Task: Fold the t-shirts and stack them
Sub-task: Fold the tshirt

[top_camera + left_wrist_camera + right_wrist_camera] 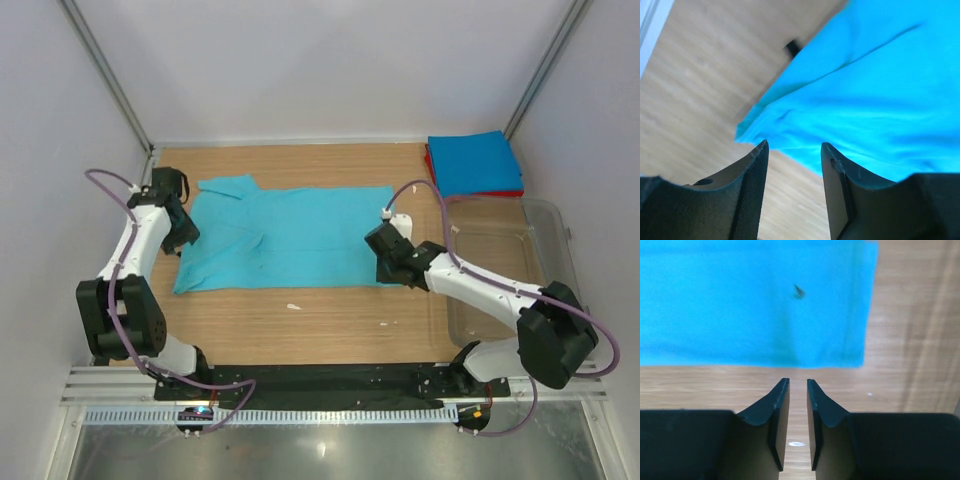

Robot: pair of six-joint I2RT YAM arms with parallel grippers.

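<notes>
Teal t-shirt (290,235) was soft matt cloth w/ small creases. Table (330,320) was smooth light wood. Tub (500,245) at table's right edge was clear shiny plastic.

Turquoise t-shirt (290,240): spread flat mid-table (330,330), lying left to right. One sleeve pokes out at its far left corner; light creases near that end. Far right corner: blue folded shirt (475,160), square, stacked on red folded shirt (485,193). Only the red edges show.
</notes>
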